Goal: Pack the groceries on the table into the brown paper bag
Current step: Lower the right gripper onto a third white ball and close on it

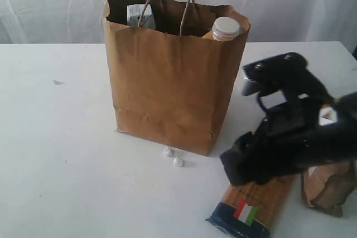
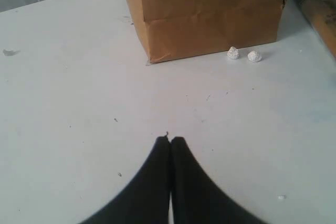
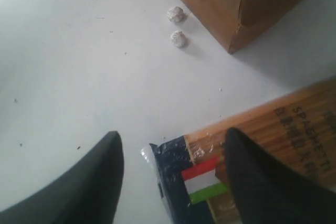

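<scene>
Your dark-blue spaghetti pack (image 3: 262,145) lies flat on the table (image 1: 56,165), nearest the exterior camera and off the brown paper bag's (image 1: 167,82) front right corner. "SPAGHETTI" reads along its orange side. The dark end carries a red, white and green stripe mark, and the smaller print is too blurred to read. Your right gripper (image 3: 173,135) stands over that end with its jaws apart. One finger is above the pack, the other above bare table, and nothing is held; contact cannot be told. The brown pouch (image 1: 329,188) sits just beside the pack, on the side away from the bag, with its label hidden. Two white pebble-like bits (image 1: 173,157) lie near the bag's front base. Your left gripper (image 2: 170,140) hangs over bare table well apart from the bag, jaws pressed together and empty. Inside the upright bag, the small white-blue carton (image 1: 139,15) shows at the rim behind the handles, and the white-capped yellow grain bottle (image 1: 225,28) stands at the right corner.
</scene>
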{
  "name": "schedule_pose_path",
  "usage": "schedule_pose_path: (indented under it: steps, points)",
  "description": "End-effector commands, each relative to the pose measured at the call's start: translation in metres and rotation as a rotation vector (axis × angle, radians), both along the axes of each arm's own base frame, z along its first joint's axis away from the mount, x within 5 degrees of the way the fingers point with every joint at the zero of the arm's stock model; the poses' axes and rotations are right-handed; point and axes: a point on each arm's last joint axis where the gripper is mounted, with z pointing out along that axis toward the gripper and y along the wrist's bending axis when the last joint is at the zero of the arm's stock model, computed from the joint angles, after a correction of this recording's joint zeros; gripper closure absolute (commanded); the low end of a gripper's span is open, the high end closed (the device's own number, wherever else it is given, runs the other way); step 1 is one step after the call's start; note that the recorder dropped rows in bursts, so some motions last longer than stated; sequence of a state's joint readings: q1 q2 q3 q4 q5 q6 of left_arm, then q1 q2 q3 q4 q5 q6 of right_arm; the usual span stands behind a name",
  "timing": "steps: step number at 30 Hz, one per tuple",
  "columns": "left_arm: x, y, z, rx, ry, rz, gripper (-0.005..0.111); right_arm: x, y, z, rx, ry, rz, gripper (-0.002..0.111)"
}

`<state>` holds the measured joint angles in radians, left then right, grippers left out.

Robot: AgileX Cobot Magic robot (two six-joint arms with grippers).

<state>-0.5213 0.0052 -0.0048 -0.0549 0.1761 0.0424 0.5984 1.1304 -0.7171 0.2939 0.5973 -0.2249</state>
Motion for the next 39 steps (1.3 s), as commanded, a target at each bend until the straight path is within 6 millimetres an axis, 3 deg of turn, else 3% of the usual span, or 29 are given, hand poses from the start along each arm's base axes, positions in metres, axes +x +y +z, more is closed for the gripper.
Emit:
schedule_pose_path:
  steps: [1, 9, 15, 28, 39]
  points:
    - [0.0, 0.0, -0.002, 0.005, 0.001, -0.001, 0.107, 0.031, 0.028, -0.018, -0.052, 0.002, 0.057, 0.054]
    - [0.0, 0.0, -0.002, 0.008, -0.001, -0.002, 0.107, 0.068, 0.077, -0.064, -0.116, 0.064, 0.102, 0.054]
    - [0.0, 0.0, -0.002, 0.008, -0.001, -0.002, 0.107, 0.087, 0.096, -0.094, -0.159, 0.123, 0.108, 0.054]
    - [0.0, 0.0, -0.002, 0.008, -0.001, -0.002, 0.107, 0.109, 0.113, -0.113, -0.165, 0.122, 0.101, 0.054]
    - [0.0, 0.0, -0.002, 0.008, -0.001, -0.002, 0.107, 0.112, 0.116, -0.125, -0.185, 0.153, 0.106, 0.054]
